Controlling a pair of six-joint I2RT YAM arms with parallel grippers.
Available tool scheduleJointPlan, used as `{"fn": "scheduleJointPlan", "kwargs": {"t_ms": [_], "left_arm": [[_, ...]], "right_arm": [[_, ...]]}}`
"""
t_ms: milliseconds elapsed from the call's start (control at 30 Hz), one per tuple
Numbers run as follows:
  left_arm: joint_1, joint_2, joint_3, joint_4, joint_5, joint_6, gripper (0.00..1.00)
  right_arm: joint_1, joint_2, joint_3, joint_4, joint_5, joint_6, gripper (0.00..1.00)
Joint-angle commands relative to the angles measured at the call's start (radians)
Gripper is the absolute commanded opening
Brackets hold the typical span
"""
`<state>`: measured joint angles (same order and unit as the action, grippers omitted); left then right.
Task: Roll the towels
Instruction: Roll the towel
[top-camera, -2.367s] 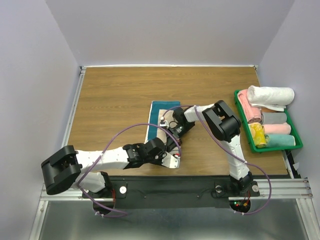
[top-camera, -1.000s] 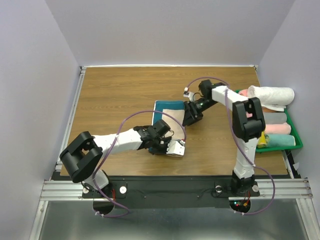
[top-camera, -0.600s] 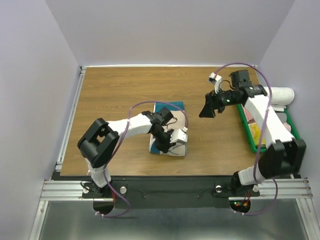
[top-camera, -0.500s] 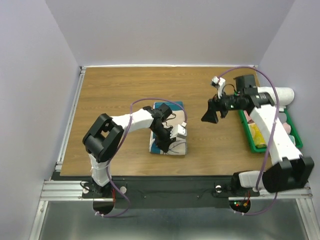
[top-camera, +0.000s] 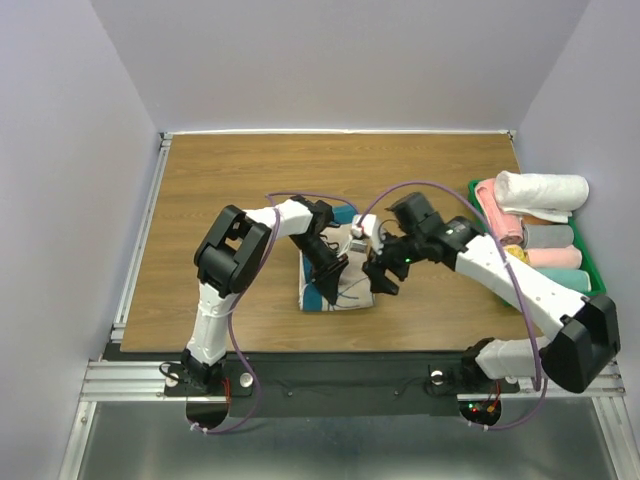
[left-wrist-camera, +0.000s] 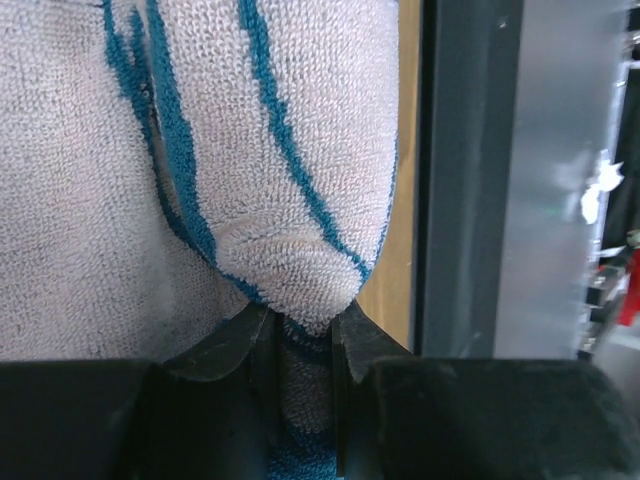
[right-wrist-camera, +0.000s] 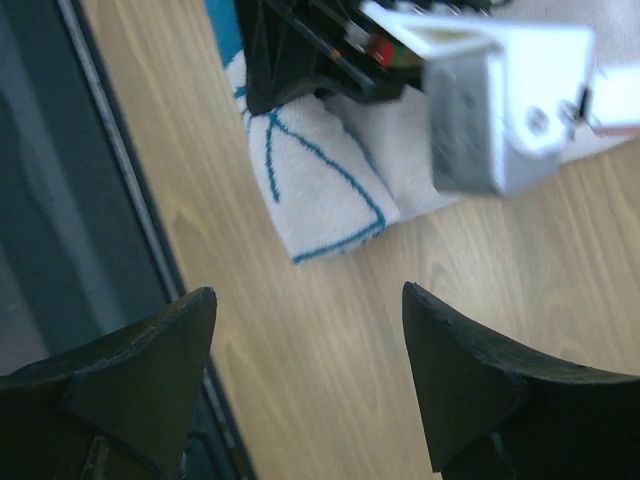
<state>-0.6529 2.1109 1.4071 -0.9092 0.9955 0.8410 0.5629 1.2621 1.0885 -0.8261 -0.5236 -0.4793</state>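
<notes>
One of the towels (top-camera: 352, 297) lies folded on the table in front of the arms, cream reverse up with thin teal lines, a teal strip showing at its far end. My left gripper (top-camera: 327, 285) is down on it. In the left wrist view the left gripper (left-wrist-camera: 300, 322) is shut on a bunched fold of the towel (left-wrist-camera: 250, 150). My right gripper (top-camera: 383, 280) hovers at the towel's right edge. In the right wrist view the right gripper (right-wrist-camera: 308, 300) is open over bare wood, just short of the towel's corner (right-wrist-camera: 320, 185).
A green tray (top-camera: 590, 262) at the right edge holds several rolled towels, a white one (top-camera: 543, 190) on top. The left arm's white wrist (right-wrist-camera: 500, 110) sits close ahead of the right gripper. The table's metal front rail (left-wrist-camera: 470, 200) runs on the near side of the towel.
The right arm has swung back from near the tray and now hovers beside the towel's right edge, jaws open. The left gripper has closed on the towel, shifting a little.
</notes>
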Motion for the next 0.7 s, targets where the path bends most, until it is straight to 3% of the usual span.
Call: {"fn": "scheduleJointPlan", "kwargs": {"t_ms": [0, 133, 433, 467, 600, 633, 667], "left_arm": [[-0.002, 0.146, -0.056, -0.028, -0.268, 0.046, 0.00], [0.012, 0.161, -0.042, -0.026, -0.267, 0.050, 0.00], [0.030, 0.166, 0.009, -0.039, -0.267, 0.053, 0.00], [0.035, 0.164, 0.018, -0.037, -0.268, 0.052, 0.00], [0.048, 0.140, 0.027, -0.013, -0.268, 0.038, 0.02], [0.052, 0.126, 0.026, -0.005, -0.267, 0.033, 0.04], [0.056, 0.112, 0.027, 0.003, -0.262, 0.026, 0.06]], "right_arm": [[0.168, 0.034, -0.022, 0.214, 0.216, -0.002, 0.79], [0.348, 0.098, -0.082, 0.330, 0.349, -0.039, 0.79], [0.413, 0.220, -0.228, 0.538, 0.373, -0.081, 0.83], [0.416, 0.229, -0.234, 0.553, 0.358, -0.075, 0.80], [0.417, 0.263, -0.262, 0.571, 0.301, -0.035, 0.42], [0.416, 0.276, -0.274, 0.568, 0.281, -0.019, 0.25], [0.416, 0.280, -0.280, 0.567, 0.269, -0.012, 0.17]]}}
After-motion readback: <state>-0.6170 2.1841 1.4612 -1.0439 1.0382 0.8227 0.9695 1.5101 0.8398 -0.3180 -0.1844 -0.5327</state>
